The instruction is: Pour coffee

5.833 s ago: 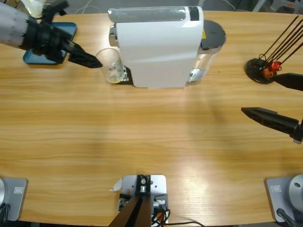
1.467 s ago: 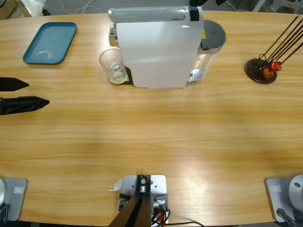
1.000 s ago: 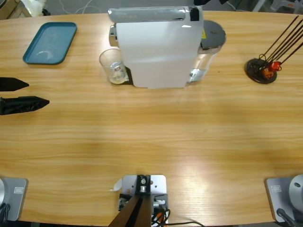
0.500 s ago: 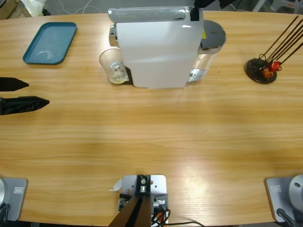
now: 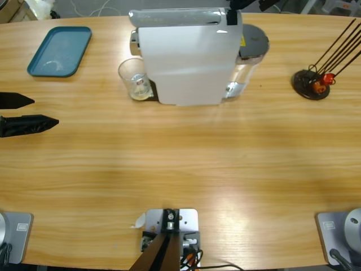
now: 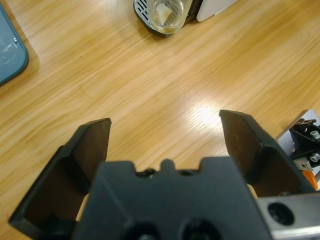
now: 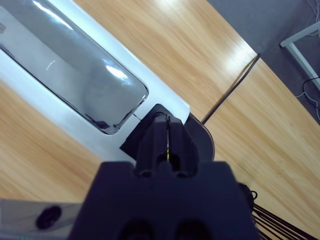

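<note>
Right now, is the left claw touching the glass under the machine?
Apart. The high view shows the left gripper at the table's edge, bare wood between it and the glass.

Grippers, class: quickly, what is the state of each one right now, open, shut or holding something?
Left gripper: open, holding nothing, above bare table.
Right gripper: shut, jaws pressed together, holding nothing, at the top of the coffee machine.

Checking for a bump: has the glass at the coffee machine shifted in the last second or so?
No. The glass sits at the same spot against the coffee machine.
</note>
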Controlling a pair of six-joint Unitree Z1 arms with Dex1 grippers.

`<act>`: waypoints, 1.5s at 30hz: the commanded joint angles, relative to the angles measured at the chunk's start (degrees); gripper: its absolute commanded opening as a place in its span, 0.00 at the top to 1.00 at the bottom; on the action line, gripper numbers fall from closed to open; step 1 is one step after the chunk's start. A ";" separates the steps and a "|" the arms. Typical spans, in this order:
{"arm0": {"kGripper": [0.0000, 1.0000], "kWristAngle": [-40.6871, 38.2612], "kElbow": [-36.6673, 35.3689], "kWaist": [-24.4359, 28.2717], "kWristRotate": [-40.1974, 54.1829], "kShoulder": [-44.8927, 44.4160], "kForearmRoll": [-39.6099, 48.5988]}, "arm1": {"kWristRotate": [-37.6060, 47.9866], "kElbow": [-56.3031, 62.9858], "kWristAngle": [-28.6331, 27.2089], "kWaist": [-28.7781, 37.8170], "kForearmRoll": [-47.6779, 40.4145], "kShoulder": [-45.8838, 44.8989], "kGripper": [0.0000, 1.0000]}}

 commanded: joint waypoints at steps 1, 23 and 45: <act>0.05 -1.01 2.10 -0.49 0.77 0.35 -0.64 | 1.41 4.47 0.64 3.12 -0.17 3.90 1.00; 0.05 -1.12 2.19 -0.49 0.77 0.28 -0.85 | 7.37 29.43 -2.07 8.04 -12.83 -31.66 0.39; 0.06 -0.22 13.42 -0.51 5.62 -9.30 -18.51 | 8.46 64.60 7.51 8.04 -37.98 -45.87 0.00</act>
